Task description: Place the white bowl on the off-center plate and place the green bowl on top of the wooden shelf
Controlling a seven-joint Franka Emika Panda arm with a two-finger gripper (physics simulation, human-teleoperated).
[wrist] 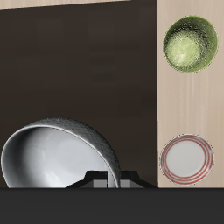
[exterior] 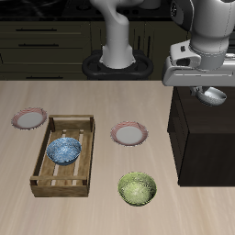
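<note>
My gripper (exterior: 210,89) hangs above the dark wooden shelf (exterior: 207,138), shut on the rim of the white bowl (exterior: 215,95). In the wrist view the white bowl (wrist: 54,157) is tilted close under the gripper (wrist: 109,178), with the wooden shelf (wrist: 79,70) and its flat top behind it. The green bowl (exterior: 137,188) stands on the table near the front edge, in front of the shelf; the wrist view also shows this green bowl (wrist: 191,43). The off-center plate (exterior: 28,118) lies far across the table, beyond the crate.
A second red-rimmed plate (exterior: 129,134) lies mid-table beside the shelf, seen too in the wrist view (wrist: 186,158). A pale slatted crate (exterior: 41,167) holds a blue patterned bowl (exterior: 64,151). The robot's base (exterior: 117,57) stands at the back.
</note>
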